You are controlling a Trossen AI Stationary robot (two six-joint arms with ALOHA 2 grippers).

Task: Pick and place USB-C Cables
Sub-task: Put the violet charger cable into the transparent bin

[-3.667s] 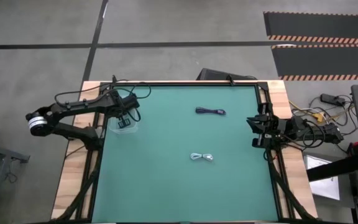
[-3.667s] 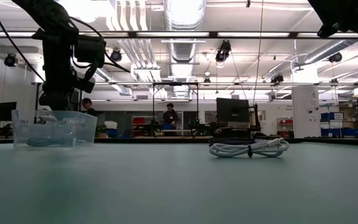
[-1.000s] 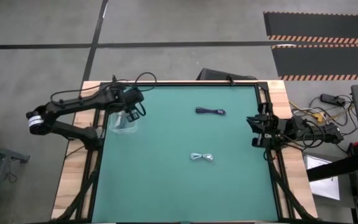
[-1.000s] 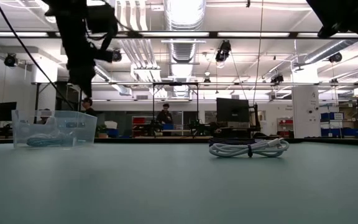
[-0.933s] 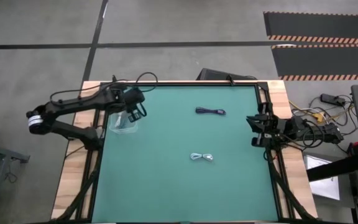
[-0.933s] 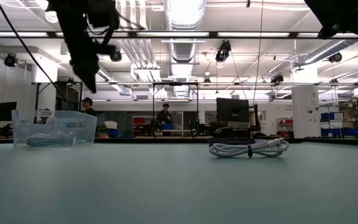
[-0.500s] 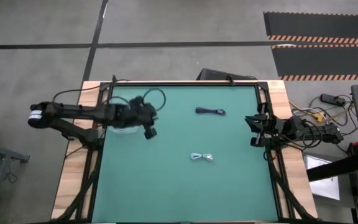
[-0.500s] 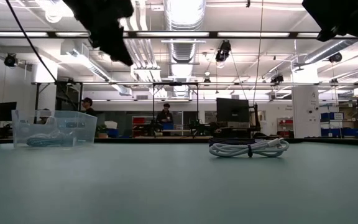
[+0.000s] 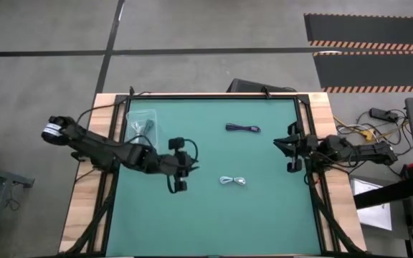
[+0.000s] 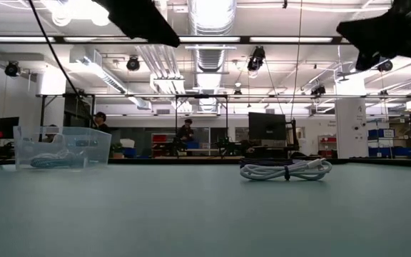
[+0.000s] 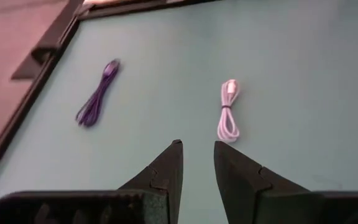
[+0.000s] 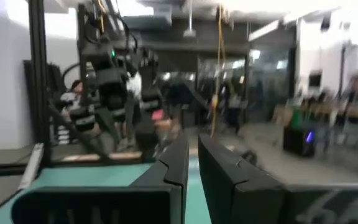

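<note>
A white USB-C cable [image 9: 233,181] lies bundled on the green table, right of the middle; the low view shows this cable [image 10: 285,170] flat on the mat. A dark purple-blue cable [image 9: 242,128] lies farther back. My left gripper [image 9: 178,186] hangs open above the mat, left of the white cable. In the left wrist view, both cables [image 11: 228,112] [image 11: 97,93] lie ahead of its empty fingers [image 11: 197,146]. A clear box [image 9: 143,122] at the far left holds a teal cable [image 10: 48,161]. My right gripper [image 9: 285,152] waits shut at the right edge.
Wooden boards and a black frame [image 9: 303,115] border the mat. The open green mat [image 9: 214,222] stretches toward the near edge. Beyond the table, the low view shows a workshop with people far off [image 10: 185,132].
My left gripper has swung from above the clear box toward the table's right and near edge, ending left of the white cable. It has tipped from pointing down to slanting forward. My right gripper has tipped and rolled a little where it waits. The cables have not moved.
</note>
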